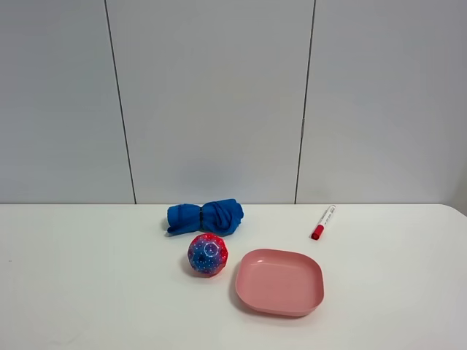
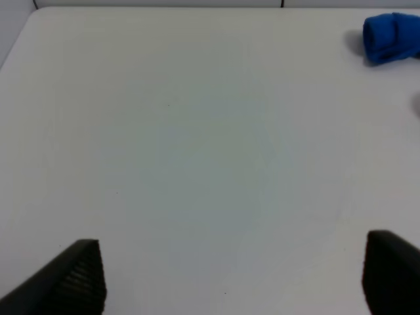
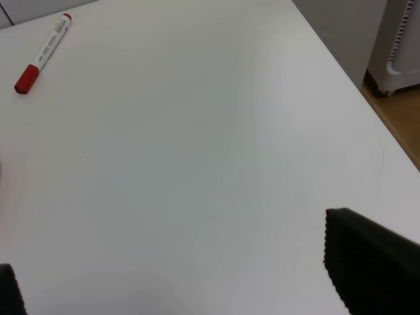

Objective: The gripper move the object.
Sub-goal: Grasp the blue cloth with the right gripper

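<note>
Cloth (image 2: 392,38) far from left fingers (image 2: 75,279); marker (image 3: 43,54) far from right fingers (image 3: 371,266).

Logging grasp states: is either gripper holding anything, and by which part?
Nothing is held. The left gripper and right gripper are both open above the table.

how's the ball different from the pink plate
The ball is round and stands tall, while the plate is shallow and squarish with rounded corners. The ball is mottled red and blue, but the plate is plain pink. The ball covers less of the table than the wider plate. Both rest on the white table, close together with a small gap between them, and neither is held.
</note>
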Robot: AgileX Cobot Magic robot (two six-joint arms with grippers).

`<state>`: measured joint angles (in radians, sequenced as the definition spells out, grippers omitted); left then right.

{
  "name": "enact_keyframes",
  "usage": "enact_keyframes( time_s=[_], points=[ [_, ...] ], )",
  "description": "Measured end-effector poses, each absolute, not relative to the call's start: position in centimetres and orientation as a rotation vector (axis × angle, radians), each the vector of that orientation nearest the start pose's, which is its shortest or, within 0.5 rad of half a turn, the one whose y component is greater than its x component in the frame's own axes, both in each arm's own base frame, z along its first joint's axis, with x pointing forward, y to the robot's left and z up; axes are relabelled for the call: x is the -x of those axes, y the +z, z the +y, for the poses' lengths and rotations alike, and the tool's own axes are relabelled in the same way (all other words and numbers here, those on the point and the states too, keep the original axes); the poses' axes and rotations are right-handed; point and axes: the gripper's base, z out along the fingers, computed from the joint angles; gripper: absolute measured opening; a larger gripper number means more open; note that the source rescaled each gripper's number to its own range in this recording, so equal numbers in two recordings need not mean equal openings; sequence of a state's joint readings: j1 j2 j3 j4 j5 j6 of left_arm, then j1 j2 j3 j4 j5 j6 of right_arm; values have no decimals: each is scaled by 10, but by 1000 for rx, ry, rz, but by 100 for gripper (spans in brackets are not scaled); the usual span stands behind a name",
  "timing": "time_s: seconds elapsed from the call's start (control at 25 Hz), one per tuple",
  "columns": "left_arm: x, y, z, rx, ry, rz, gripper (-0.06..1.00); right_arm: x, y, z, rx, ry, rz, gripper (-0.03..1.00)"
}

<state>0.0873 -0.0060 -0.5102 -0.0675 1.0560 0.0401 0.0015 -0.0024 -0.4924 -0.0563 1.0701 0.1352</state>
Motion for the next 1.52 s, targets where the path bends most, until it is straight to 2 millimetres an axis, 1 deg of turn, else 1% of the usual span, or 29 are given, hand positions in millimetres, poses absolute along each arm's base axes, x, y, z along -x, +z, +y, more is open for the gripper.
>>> enact_keyframes(
  time_s=[1.32,1.44,1.52],
  points=[
    [6,281,-6,44,0,2021,100,5,274,-4,-139,18,2053,100],
    [6,281,-6,44,0,2021,100,5,274,-4,-128,16,2054,100],
    [6,281,-6,44,0,2021,100,5,275,-1,-35,9,2056,100]
  ],
)
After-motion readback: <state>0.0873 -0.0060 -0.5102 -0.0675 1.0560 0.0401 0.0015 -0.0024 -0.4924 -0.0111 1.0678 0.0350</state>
